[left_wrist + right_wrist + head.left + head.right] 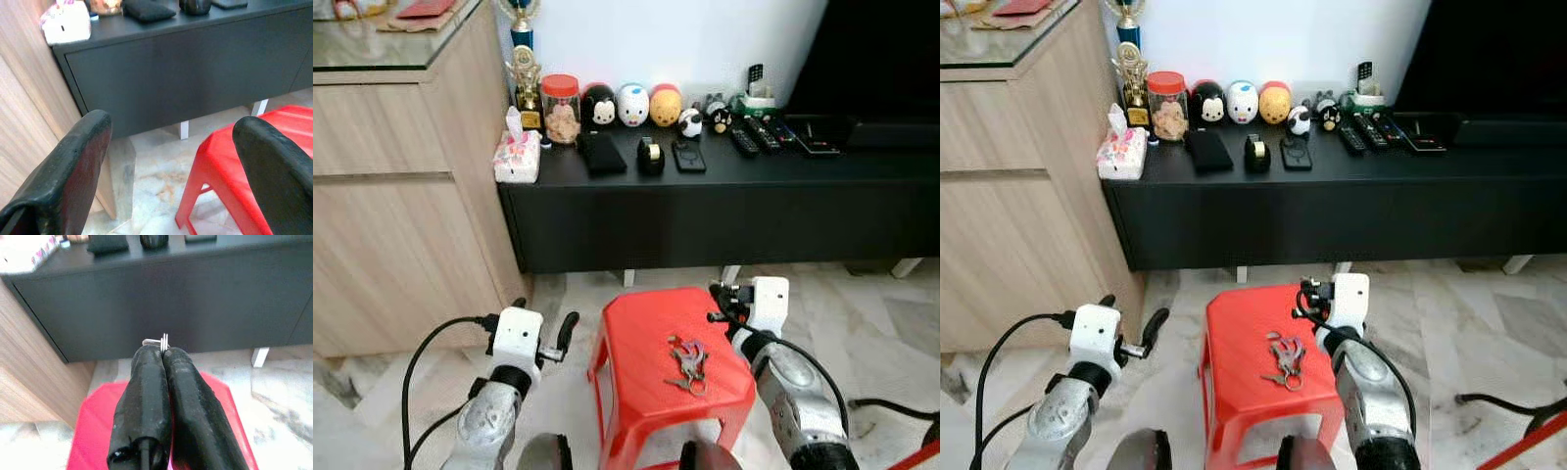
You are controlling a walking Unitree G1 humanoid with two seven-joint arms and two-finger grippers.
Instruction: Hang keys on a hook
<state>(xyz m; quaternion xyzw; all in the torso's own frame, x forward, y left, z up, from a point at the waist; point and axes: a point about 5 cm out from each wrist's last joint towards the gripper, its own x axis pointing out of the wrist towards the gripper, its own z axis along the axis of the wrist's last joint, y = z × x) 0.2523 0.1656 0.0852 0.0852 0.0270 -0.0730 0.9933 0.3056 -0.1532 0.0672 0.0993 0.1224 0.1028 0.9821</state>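
With the right gripper (164, 350) pinched shut on a thin metal hook (164, 340) and the keys (687, 360) lying on the red stool (636, 338) at lower centre, lift slowly so nothing slips, while the left gripper (171, 147) gapes wide, empty.

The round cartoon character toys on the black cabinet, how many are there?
5, in a row at the cabinet's back: a black toy beside the jar, a white toy, a yellow toy, a small panda, a small black toy.
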